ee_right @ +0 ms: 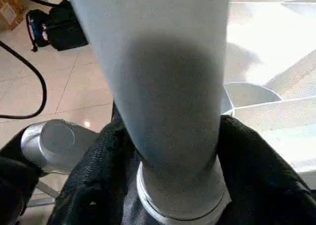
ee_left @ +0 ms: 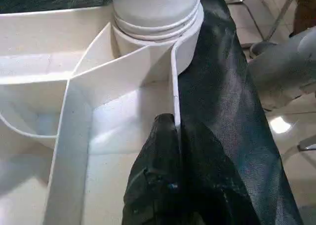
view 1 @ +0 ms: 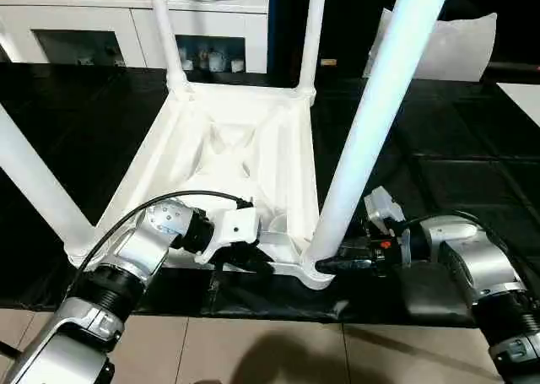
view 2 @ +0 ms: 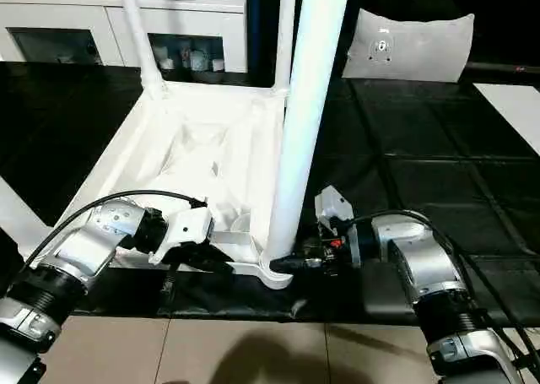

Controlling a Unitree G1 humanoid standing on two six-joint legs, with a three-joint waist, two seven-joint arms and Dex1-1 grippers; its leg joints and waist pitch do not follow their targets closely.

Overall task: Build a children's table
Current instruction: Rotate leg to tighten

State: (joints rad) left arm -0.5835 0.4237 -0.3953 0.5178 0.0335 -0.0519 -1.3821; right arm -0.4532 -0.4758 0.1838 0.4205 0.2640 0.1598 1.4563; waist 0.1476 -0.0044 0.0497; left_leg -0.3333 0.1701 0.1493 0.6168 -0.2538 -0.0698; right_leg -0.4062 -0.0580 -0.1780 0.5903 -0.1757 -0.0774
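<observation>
- Nearest to us we see our two silver forearms coming up from the lower edge of the head view, over a beige tiled floor (view 1: pixel 253 350)
- Our left gripper (view 1: pixel 253 262) is closed tight on the thin near wall of the table top (view 1: pixel 253 148); in the left wrist view its black fingers (ee_left: pixel 160 151) pinch this white rim from both sides
- Our right gripper (view 1: pixel 333 266) reaches in from the right at the bottom of the near right leg (view 1: pixel 380 105); in the right wrist view one black finger (ee_right: pixel 261 165) stands on each side of the tube, just above the socket, and we cannot tell if they press on it or stand only around it
- The children's table lies upside down on a black sheet (view 1: pixel 439 164), with its ribbed underside turned up and its near edge close to the edge of the sheet
- All four white legs stand upright in the round corner sockets: the near right one, the near left leg (view 1: pixel 38 186), the far left leg (view 1: pixel 166 29) and the far right leg (view 1: pixel 313 29)
- Behind the table a white cabinet (view 1: pixel 84 21) with glass doors stands along the back, small things are visible behind the glass
- At the far right a flat grey-white panel (view 2: pixel 413 46) leans upright, well apart from the table
</observation>
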